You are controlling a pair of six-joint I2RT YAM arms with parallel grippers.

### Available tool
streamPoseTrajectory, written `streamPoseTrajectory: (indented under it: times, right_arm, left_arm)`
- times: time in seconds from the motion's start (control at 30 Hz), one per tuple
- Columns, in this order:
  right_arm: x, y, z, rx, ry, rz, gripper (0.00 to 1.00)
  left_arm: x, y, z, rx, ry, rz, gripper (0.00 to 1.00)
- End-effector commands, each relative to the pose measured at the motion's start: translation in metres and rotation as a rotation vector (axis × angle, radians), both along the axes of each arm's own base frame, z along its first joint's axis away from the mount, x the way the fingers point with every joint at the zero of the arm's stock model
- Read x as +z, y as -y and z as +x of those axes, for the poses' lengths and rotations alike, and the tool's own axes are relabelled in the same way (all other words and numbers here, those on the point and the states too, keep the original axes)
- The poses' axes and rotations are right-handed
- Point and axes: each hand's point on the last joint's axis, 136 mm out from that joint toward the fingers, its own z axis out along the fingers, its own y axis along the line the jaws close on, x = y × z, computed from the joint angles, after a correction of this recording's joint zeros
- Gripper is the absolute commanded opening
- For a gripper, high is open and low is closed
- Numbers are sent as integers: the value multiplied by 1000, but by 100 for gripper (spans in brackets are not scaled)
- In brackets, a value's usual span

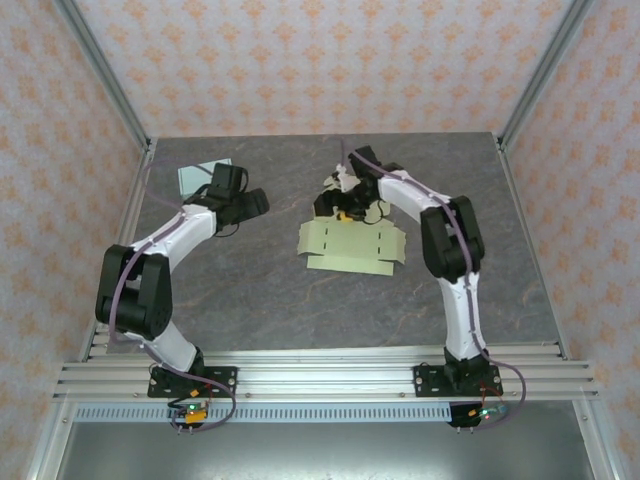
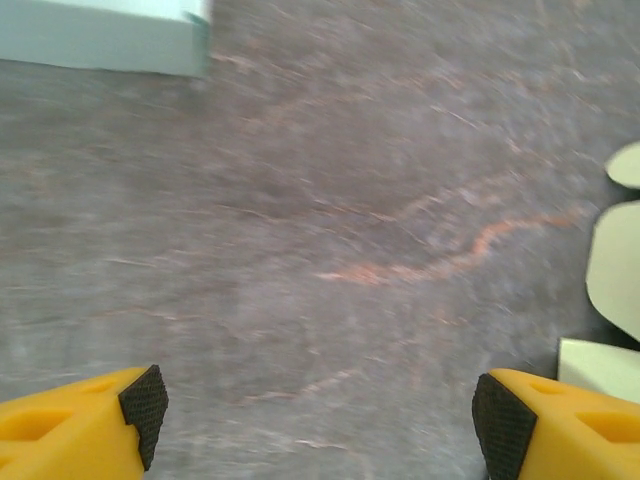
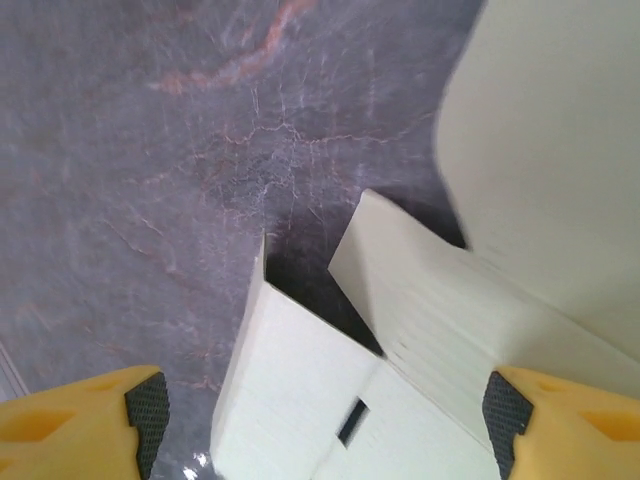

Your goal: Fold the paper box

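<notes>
**While both pincers gape, the paper box lies flat at mid-worktop**

Where the grey marbled worktop spreads between the two arms, the paper box lies near its centre as a mostly flat, pale cream cut-out. Its long axis runs left to right across the worktop, with tabbed ends at both sides. Its far-side flaps are lifted off the surface, casting shadow beneath them in the right wrist view.

The right pincer hangs over that far edge with its jaws spread wide. The raised flaps sit between its fingers, yet nothing is clamped. Whether the right-hand pad brushes a panel, I cannot tell.

The left pincer is also released and wide, over bare worktop, empty. The box is off to its right, apart from it.

A pale blue object lies at the far left, beyond the left pincer.
</notes>
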Motion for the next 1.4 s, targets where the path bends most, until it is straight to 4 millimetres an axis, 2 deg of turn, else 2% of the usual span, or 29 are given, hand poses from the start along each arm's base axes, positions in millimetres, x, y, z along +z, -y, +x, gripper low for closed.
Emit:
streamPoseTrajectory:
  times: [0.0, 0.07, 0.17, 0.27, 0.37, 0.47, 0.63, 0.77, 0.93, 1.07, 1.27, 1.37]
  right_arm:
    - [53, 79, 38, -323, 100, 33, 83]
    - [43, 113, 28, -388, 65, 23, 81]
    - [19, 153, 15, -413, 33, -29, 77]
    - [5, 166, 14, -374, 22, -103, 76]
    - [-10, 167, 19, -360, 2, -126, 75]
    - [-20, 169, 16, -391, -43, -134, 75]
    - [-24, 164, -2, -428, -84, -76, 76]
    - [-33, 170, -11, -414, -106, -107, 77]
    - [-39, 155, -21, -347, -154, -23, 77]
    - [-25, 129, -39, -277, -181, 114, 77]
    - [-11, 108, -72, -167, -223, 200, 76]
    - [-13, 94, -77, -134, -207, 215, 76]
  left_arm:
    - [4, 51, 3, -161, 2, -43, 83]
    - [-1, 71, -5, -216, -35, -36, 82]
    - [-2, 101, -22, -308, -63, -50, 81]
    - [1, 128, -41, -385, -75, -83, 81]
    - [-6, 156, -64, -508, -119, -103, 80]
    - [-21, 165, -79, -590, -154, -20, 80]
    - [-38, 159, -70, -561, -186, 54, 80]
    - [-53, 135, -58, -476, -237, 166, 80]
    - [-65, 106, -51, -420, -283, 235, 80]
    - [-59, 87, -41, -355, -277, 236, 80]
    - [-46, 61, -28, -273, -268, 254, 80]
    - [-40, 52, -24, -245, -258, 249, 80]
